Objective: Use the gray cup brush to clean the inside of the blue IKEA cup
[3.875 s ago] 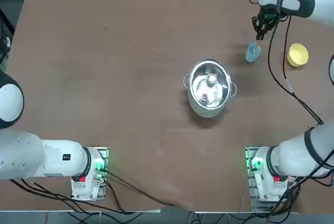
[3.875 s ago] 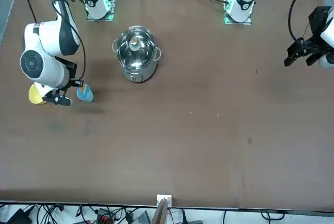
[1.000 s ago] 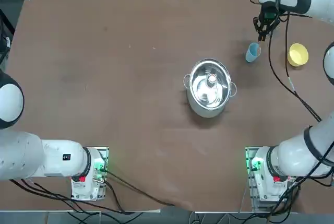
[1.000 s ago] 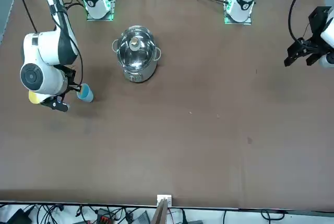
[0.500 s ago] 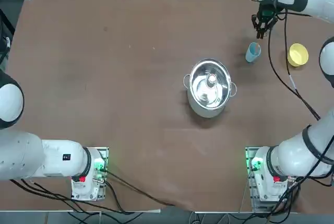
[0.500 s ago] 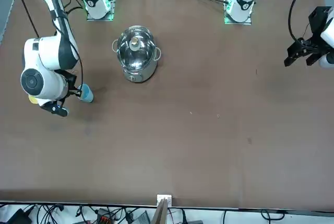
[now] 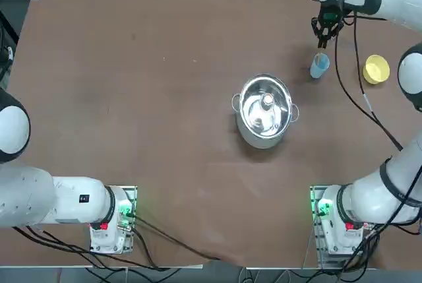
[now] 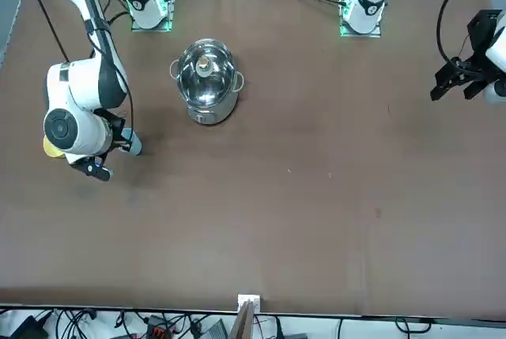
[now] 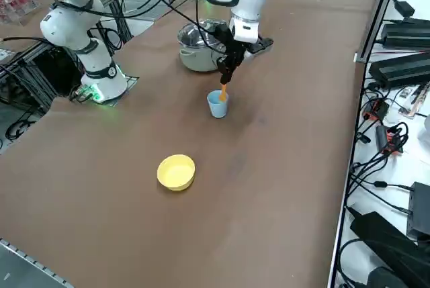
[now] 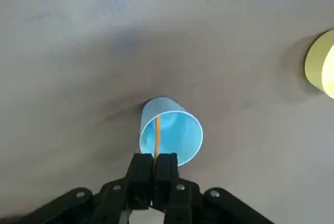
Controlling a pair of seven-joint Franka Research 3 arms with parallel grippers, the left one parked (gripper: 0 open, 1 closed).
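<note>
The blue IKEA cup (image 7: 319,66) stands upright at the table's far right, also seen in the side view (image 9: 217,105) and half hidden behind the arm's wrist in the front view (image 8: 134,146). My right gripper (image 10: 153,167) hangs just above the cup's rim (image 10: 172,130), shut on the cup brush's thin orange handle (image 10: 156,135). The stick runs down into the cup (image 9: 223,93); its head is hidden inside. Seen from above, the gripper (image 7: 321,41) sits just beyond the cup, and it shows in the side view too (image 9: 227,76).
A yellow bowl (image 7: 376,69) (image 9: 176,171) stands to the right of the blue cup. A steel pot (image 7: 265,110) (image 9: 198,46) with something in it sits mid-table, nearer the robot's base. The right arm's black cable hangs past the cup and bowl.
The right wrist has swung a little leftward in the top view above the cup, brush still gripped and dipped inside. The cup has stayed in place.
</note>
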